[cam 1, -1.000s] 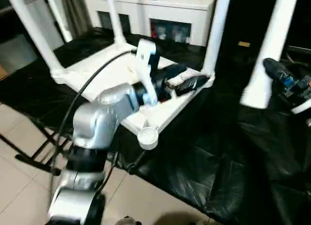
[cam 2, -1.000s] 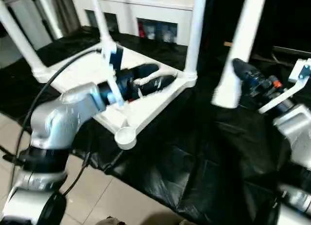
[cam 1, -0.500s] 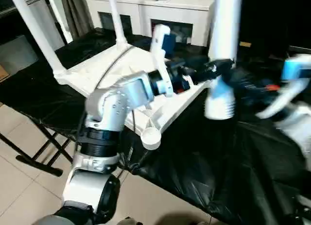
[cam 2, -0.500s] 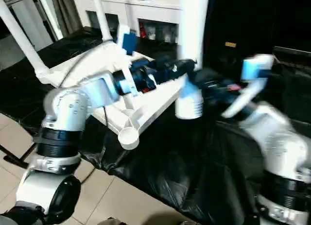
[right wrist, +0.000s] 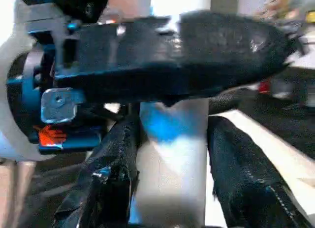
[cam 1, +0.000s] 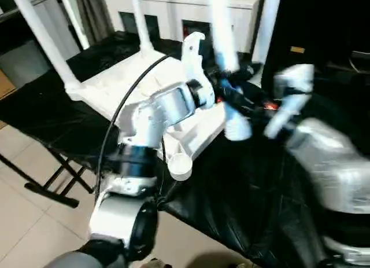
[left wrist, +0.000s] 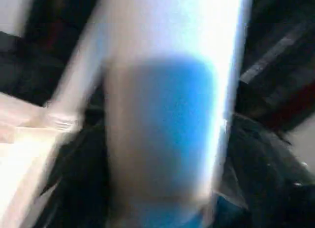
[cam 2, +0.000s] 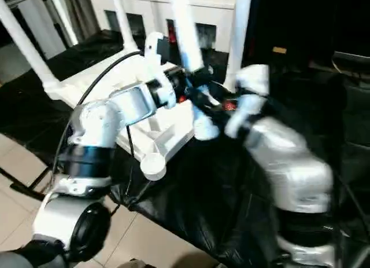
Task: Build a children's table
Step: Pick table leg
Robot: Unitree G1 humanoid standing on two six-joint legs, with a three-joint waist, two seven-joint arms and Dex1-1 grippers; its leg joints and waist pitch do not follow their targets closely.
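Observation:
The white tabletop (cam 1: 113,85) lies upside down on the black-covered work table. Three white legs stand in its corner sockets: at the far left (cam 1: 40,42), at the back (cam 1: 137,19) and at the right (cam 1: 267,25). The near corner socket (cam 1: 180,165) holds nothing. My right gripper (right wrist: 172,132) is shut on a fourth leg (cam 1: 222,36), a black finger pressed on each side of the tube. That leg hangs tilted over the tabletop's right edge, its lower end (cam 1: 237,128) off the surface. My left gripper (cam 1: 226,84) reaches across and meets the same leg just above the right one.
A white cabinet (cam 1: 173,7) with glass doors stands behind the work table (cam 1: 248,193). The table's near edge drops to a tiled floor (cam 1: 34,216), where its black folding frame (cam 1: 46,184) shows. My left forearm and cable (cam 1: 156,109) cross over the tabletop.
My right arm has swung left, carrying the loose leg from the right side to over the tabletop's right edge. My left gripper has moved sideways and come up against the leg.

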